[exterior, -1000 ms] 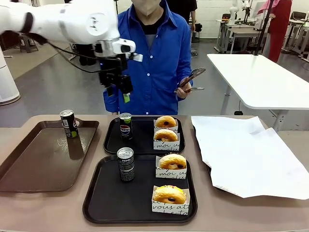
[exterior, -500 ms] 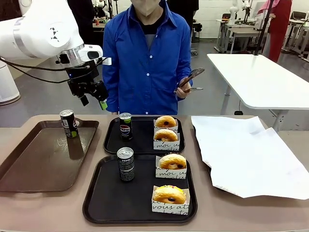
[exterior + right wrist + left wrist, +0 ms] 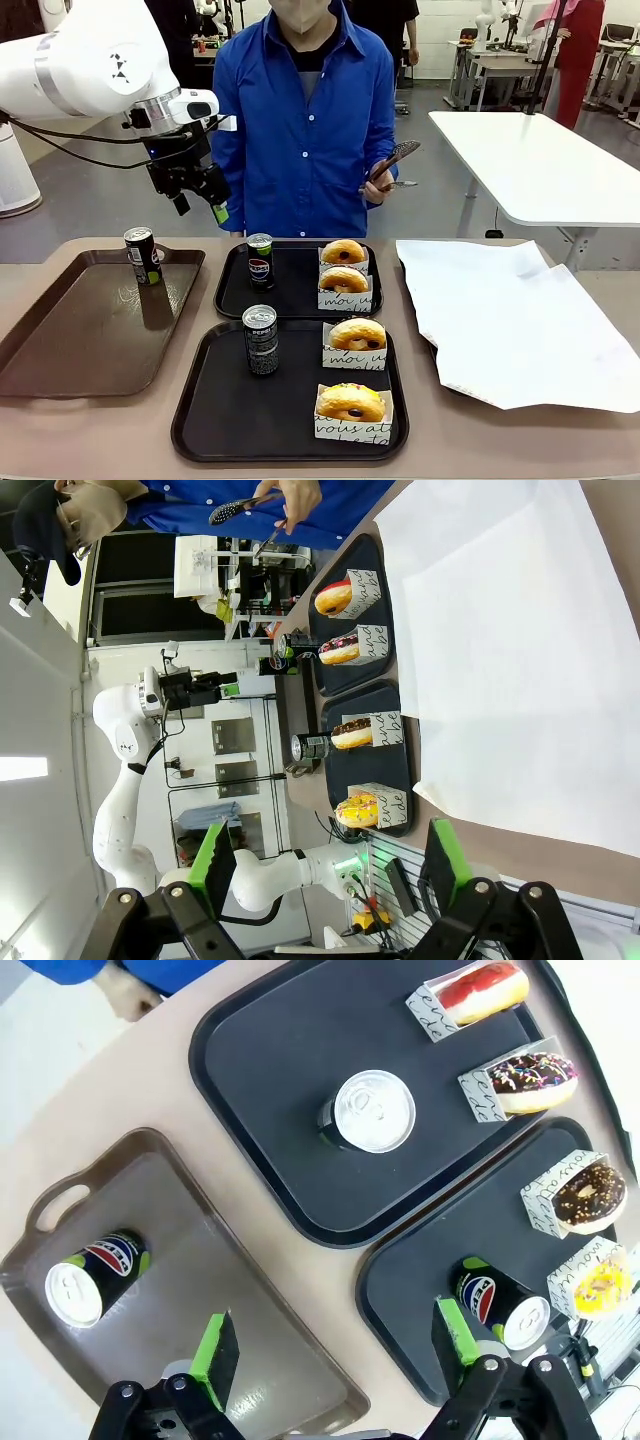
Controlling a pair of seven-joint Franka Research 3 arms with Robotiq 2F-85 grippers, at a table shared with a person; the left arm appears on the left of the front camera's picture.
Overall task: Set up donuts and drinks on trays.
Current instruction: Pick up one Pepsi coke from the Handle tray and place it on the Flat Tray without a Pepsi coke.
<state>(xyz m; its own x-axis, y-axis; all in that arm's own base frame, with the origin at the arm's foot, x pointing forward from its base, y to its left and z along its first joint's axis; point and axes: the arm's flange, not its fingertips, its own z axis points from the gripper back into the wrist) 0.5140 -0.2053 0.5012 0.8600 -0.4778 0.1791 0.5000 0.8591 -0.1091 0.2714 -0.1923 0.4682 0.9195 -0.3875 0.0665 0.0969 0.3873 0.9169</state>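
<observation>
Landmark: the brown tray (image 3: 90, 320), far left on the table. One can (image 3: 143, 256) stands upright in its far corner.

The left gripper (image 3: 198, 199) hangs high above the table, over the gap between the brown tray and the far black tray (image 3: 296, 292). Its fingers are spread and empty; the left wrist view confirms this, with bare green pads (image 3: 215, 1358) and nothing between them. A second ago it was further right, above the far black tray's can; it has since swung left and barely shifted in the last half second. Nothing on the table moved, so that placing looks done.

Right of the brown tray, the far black tray holds a can (image 3: 260, 261) and two donuts (image 3: 344, 266) in paper sleeves. The near black tray (image 3: 288, 400) holds the same: a can (image 3: 261, 340) and two donuts (image 3: 354, 372). Both trays look fully set; the brown-tray can is probably spare or next to go.

Further right lies the white paper sheet (image 3: 510, 320), bare. The person stands behind the far tray holding tongs (image 3: 392, 162).

The right gripper (image 3: 330, 865) is spread wide and empty in its wrist view; where it hangs relative to the brown tray is hard to tell.
</observation>
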